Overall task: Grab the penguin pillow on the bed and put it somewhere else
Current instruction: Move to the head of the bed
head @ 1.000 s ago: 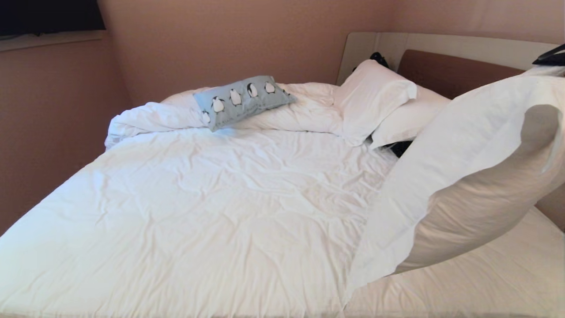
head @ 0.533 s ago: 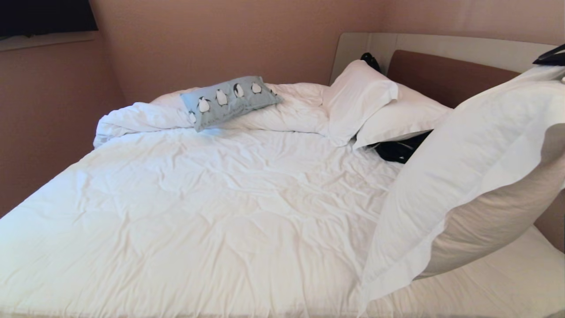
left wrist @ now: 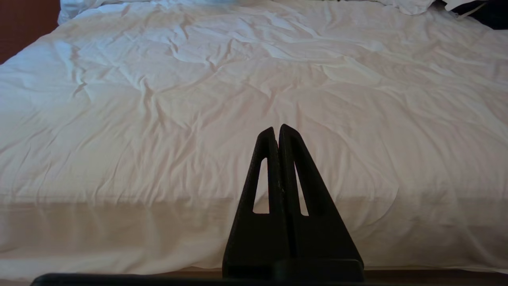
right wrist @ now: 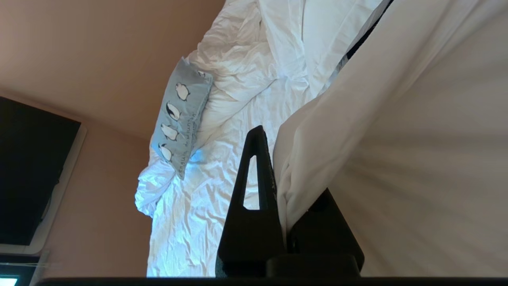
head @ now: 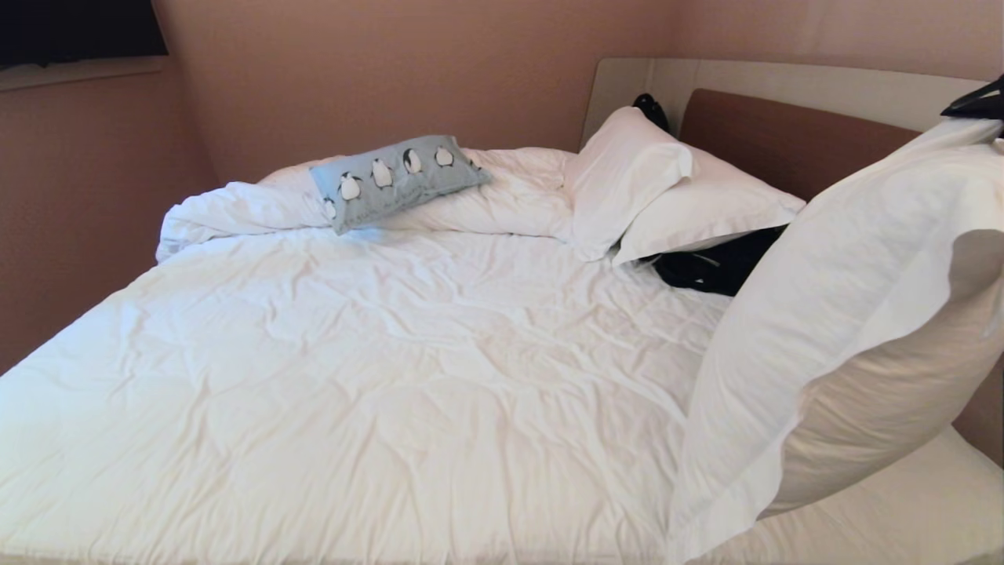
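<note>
- You have the penguin pillow (head: 396,180) lying in the upper left of the head view, propped on the bunched duvet (head: 235,208) at the far side of the bed (head: 353,377), no gripper near it.
- Along its lower edge you can see a line of dark writing; in the right wrist view it seems to begin with "Penguin", and the rest is too small to read. Four penguins show clearly on its face there.
- Your right gripper (right wrist: 274,159) is clamped on a fold of a big white pillow (head: 847,329), which hangs lifted at the right edge of the head view, its lower corner down by the bottom of the frame. The gripper itself peeks in at the upper right corner of that view.
- In the right wrist view one finger (right wrist: 254,174) shows black left of centre, with the white cloth pressed against its inner side; the other finger is mostly hidden behind the cloth.
- Your left gripper (left wrist: 276,133) sits at the bottom centre of its own view, jaws pressed together with nothing between them, pointing over the near edge of the bed.
- Two more white pillows (head: 659,180) lean at the brown headboard (head: 784,133) in the upper right of the head view, with a black object (head: 714,267) lying just below them on the sheet.
- A dark screen (head: 78,27) fills the upper left corner.
</note>
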Tool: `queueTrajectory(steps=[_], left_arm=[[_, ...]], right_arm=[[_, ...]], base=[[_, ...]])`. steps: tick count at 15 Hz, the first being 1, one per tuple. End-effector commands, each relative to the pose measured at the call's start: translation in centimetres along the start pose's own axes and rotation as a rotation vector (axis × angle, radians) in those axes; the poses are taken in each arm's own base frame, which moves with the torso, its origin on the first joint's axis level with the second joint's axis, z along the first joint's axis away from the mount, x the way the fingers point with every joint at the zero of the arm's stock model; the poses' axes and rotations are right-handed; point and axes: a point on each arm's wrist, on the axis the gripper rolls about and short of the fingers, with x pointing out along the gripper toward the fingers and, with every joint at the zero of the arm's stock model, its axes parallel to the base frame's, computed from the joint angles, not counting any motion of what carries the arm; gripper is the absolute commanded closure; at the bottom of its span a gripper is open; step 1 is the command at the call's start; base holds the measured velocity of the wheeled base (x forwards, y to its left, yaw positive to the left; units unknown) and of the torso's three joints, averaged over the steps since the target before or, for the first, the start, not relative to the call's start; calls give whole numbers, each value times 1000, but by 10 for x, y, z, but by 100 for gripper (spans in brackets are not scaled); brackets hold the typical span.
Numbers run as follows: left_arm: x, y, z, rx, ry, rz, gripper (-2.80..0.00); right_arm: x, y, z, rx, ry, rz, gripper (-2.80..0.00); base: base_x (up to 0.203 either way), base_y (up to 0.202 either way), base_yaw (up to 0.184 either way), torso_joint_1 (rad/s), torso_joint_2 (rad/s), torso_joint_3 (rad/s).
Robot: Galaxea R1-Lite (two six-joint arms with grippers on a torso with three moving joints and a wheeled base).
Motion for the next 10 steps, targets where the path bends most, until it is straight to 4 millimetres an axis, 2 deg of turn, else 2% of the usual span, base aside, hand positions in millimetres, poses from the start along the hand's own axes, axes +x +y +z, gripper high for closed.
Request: queueTrajectory(steps=[1, 7, 10], left_arm=[[0, 0, 0, 0, 0, 1, 0], [0, 0, 0, 0, 0, 1, 0], [0, 0, 0, 1, 0, 1, 0]], right_arm=[[1, -2, 0, 8, 4, -5, 0], [9, -7, 0, 10, 5, -5, 0], [14, -12, -1, 13, 12, -13, 0]], base=[[0, 0, 0, 0, 0, 0], [0, 9, 0, 0, 0, 0], [-1, 147, -9, 3, 2, 2]])
